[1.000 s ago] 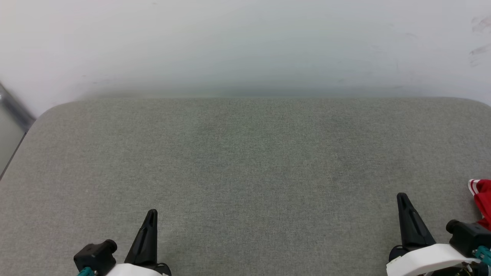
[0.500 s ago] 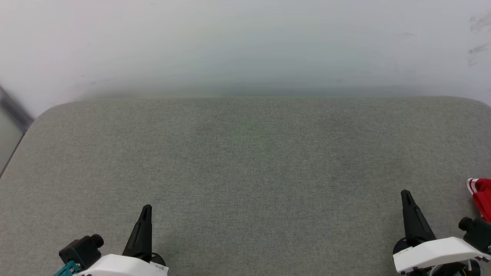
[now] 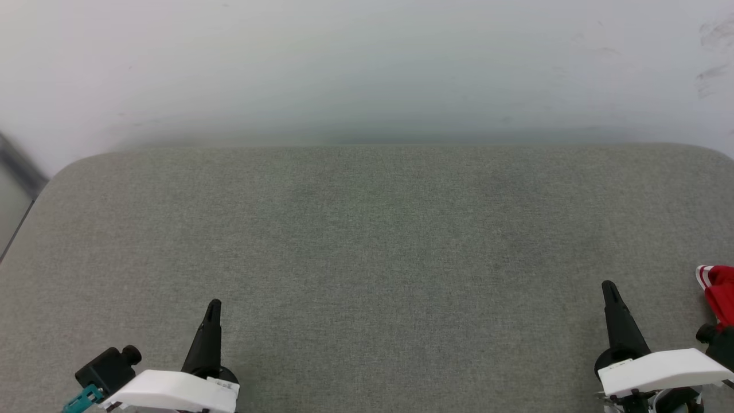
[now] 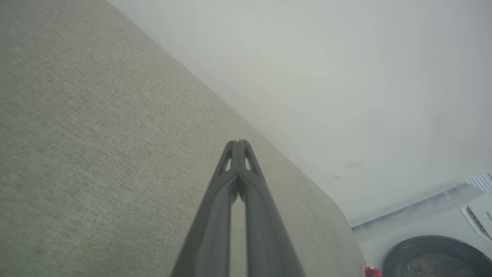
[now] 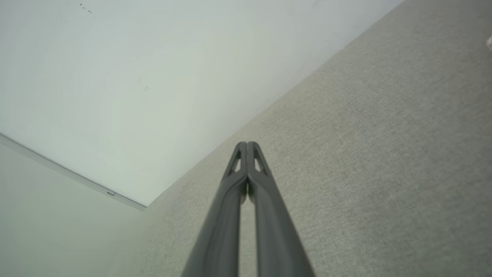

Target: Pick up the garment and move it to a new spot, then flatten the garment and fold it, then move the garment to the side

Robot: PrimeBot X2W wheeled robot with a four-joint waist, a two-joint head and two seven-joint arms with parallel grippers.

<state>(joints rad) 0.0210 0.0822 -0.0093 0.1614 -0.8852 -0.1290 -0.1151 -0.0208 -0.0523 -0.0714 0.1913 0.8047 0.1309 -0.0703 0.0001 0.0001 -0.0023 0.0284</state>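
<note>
Over the pad (image 3: 367, 258), left fingers (image 3: 207, 338) and right fingers (image 3: 621, 321) (tips touching) edged outward.

I see a padded surface (image 3: 367, 258) covered in coarse grey-green woven cloth, matt throughout. The wall (image 3: 367, 69) behind it looks smooth and matt white, with faint scuffs. My left gripper (image 3: 213, 307) and right gripper (image 3: 609, 288) are matt dark plastic, and their shells (image 3: 172, 391) are smooth white plastic. The garment (image 3: 718, 289) reads as soft red cloth.
</note>
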